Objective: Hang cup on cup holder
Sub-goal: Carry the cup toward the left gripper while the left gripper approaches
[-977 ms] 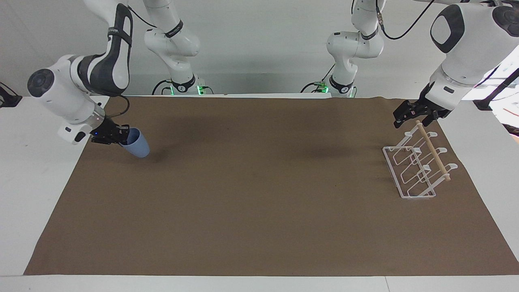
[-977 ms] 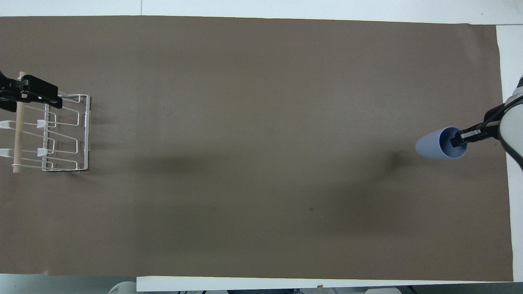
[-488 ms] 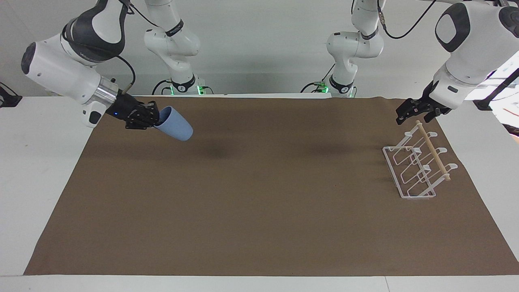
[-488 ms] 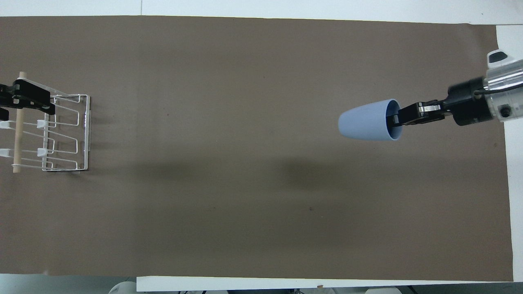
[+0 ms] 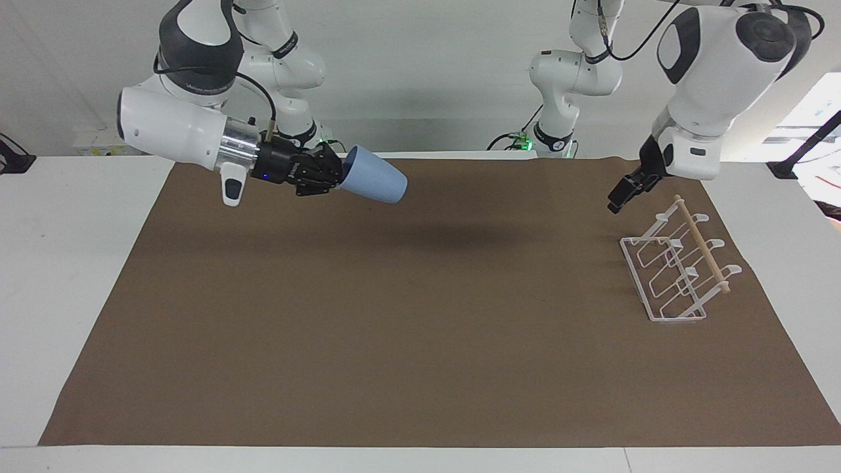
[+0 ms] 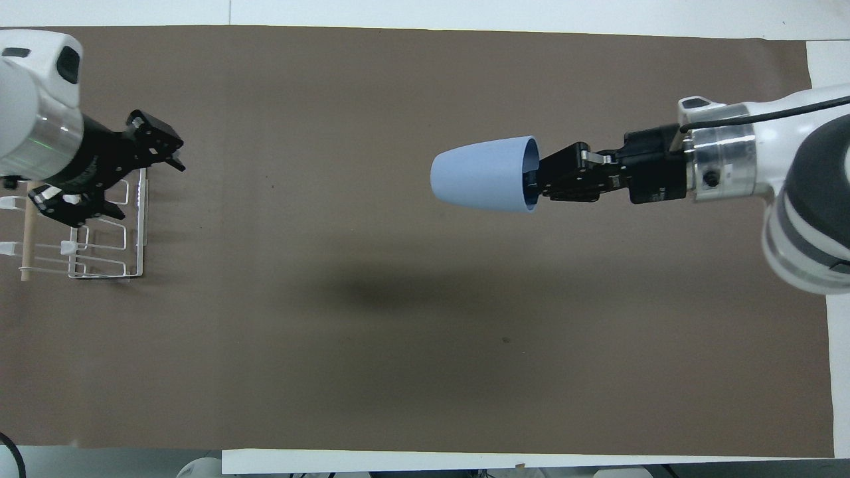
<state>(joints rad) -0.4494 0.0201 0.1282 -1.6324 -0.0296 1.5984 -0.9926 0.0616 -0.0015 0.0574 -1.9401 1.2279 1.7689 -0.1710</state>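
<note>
My right gripper [image 5: 334,175] [image 6: 535,182] is shut on the rim of the light-blue cup [image 5: 374,176] [image 6: 478,174]. It holds the cup on its side in the air over the brown mat, with the bottom pointing toward the left arm's end. The white wire cup holder [image 5: 635,280] [image 6: 141,226], with a wooden dowel [image 5: 702,244] [image 6: 26,245] across its top, stands on the mat at the left arm's end. Over one end of the holder, clear of it, my left gripper [image 5: 621,197] [image 6: 143,182] hangs open with nothing in it.
A brown mat [image 5: 420,328] [image 6: 398,372] covers most of the white table [image 5: 59,276]. Only the cup holder stands on it. The cup's shadow falls on the mat below it.
My right gripper has lifted the cup from low near the right arm's end and carried it toward the middle. My left gripper has drawn away from the dowel's end, still open.
</note>
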